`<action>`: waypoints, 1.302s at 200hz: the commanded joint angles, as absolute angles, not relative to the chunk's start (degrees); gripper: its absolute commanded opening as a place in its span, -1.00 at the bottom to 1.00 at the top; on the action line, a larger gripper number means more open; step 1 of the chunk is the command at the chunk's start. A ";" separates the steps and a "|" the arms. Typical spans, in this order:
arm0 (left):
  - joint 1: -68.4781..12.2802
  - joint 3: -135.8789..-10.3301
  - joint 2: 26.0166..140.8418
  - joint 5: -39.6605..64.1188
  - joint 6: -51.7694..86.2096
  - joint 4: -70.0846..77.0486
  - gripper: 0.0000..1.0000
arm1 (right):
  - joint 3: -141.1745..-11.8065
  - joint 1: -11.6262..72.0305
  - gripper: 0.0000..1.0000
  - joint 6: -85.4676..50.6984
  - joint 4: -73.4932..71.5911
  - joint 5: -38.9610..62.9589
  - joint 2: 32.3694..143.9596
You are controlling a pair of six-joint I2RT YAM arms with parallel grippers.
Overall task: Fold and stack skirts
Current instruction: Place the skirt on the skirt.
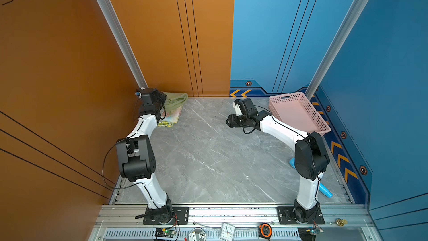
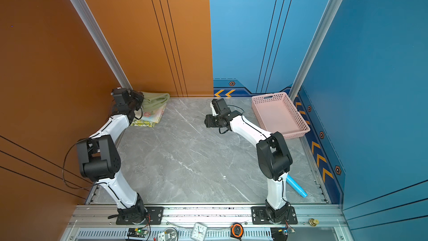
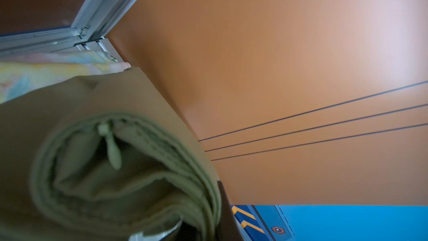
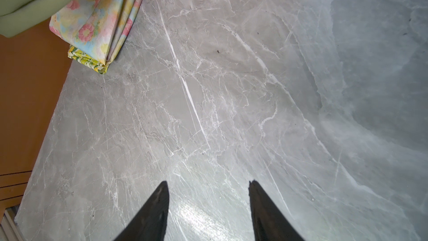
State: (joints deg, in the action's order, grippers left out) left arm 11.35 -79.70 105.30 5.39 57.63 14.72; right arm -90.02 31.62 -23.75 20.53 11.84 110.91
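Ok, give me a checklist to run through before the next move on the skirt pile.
1. Left gripper shut on green skirt: ok.
2. Green skirt over floral skirt: ok, though it sits toward the back wall, not squared.
3. Floral skirt on lemon skirt: ok.
4. Green skirt folded flat: not ok, bunched at the left gripper.
5. Right gripper open, empty, over the table: ok.
6. Basket empty: ok.
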 commanded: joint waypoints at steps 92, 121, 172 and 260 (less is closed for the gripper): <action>10.64 -82.12 116.41 -8.04 58.09 24.26 -1.00 | -95.98 30.08 0.15 -21.88 22.89 13.43 115.99; 10.05 -78.70 117.24 -8.92 58.98 23.55 -1.00 | -95.60 29.58 0.15 -21.84 22.90 13.72 115.94; 9.17 -76.73 113.48 -15.16 60.22 4.97 0.09 | -93.35 28.52 0.25 -21.64 22.81 13.35 113.75; 10.60 -76.53 101.63 -14.92 44.37 -15.03 0.96 | -84.44 25.04 0.81 -19.61 22.16 8.17 103.09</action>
State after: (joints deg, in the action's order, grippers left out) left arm 10.24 -77.62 107.66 -15.59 53.12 -11.92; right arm -86.91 26.76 -21.04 21.52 11.57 108.79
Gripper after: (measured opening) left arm 0.979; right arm 0.849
